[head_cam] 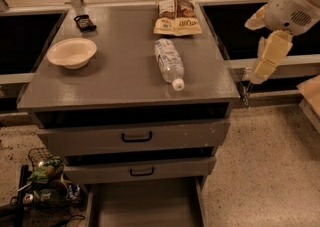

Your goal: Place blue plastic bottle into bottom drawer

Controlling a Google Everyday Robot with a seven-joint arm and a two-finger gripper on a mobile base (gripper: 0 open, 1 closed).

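The blue plastic bottle [168, 62] lies on its side on the grey tabletop [115, 78], cap toward the front edge, just in front of a snack bag [176, 18]. The bottom drawer [145, 205] stands pulled out below. The pincer [261, 69] hangs beyond the tabletop's right side, well apart from the bottle; it is open.

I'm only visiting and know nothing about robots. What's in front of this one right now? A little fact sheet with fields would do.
blue plastic bottle: lying on its side on the cabinet top, white cap toward the front edge
bottom drawer: pulled open
gripper: in the air off the cabinet's right side, apart from the bottle
white bowl: on the top, left side
snack bag: at the back, behind the bottle
small black object: back left corner
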